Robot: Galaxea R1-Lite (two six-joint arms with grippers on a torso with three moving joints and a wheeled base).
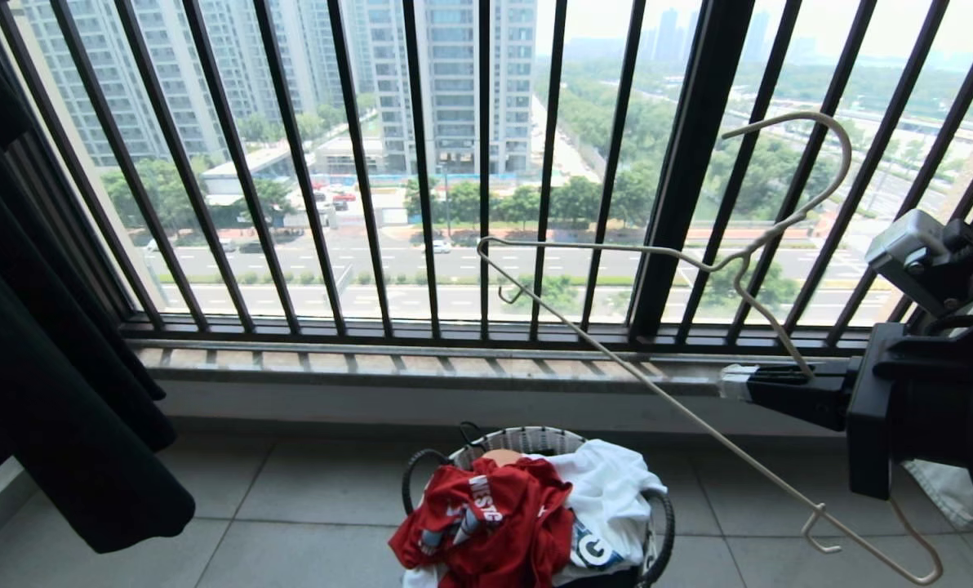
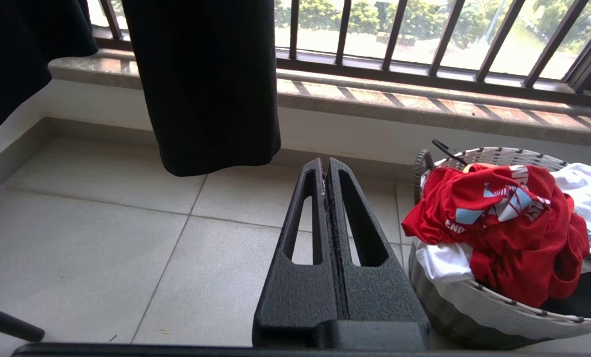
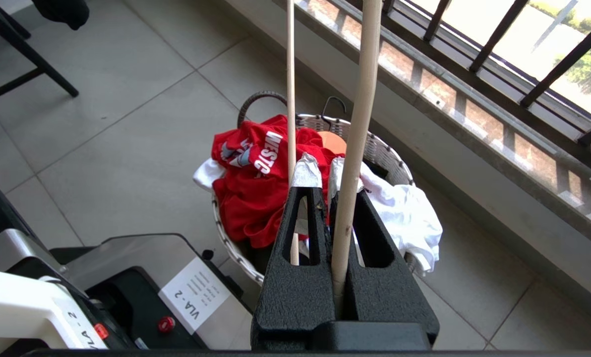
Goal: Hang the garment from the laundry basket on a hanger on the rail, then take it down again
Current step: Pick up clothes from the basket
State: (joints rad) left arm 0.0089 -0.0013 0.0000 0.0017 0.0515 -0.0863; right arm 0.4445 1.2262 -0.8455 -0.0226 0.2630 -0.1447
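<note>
Right gripper was clamped on the cream hanger, held tilted in front of the black railing, above and right of the laundry basket; red garment lay crumpled in the basket beside a white garment; left gripper hung over floor tiles, fingers together, empty.

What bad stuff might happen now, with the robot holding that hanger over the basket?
The right end effector pinches only one thin arm of the hanger, so it may swing or slip. The red T-shirt lies tangled with a white garment in the basket; both might come out together.
</note>
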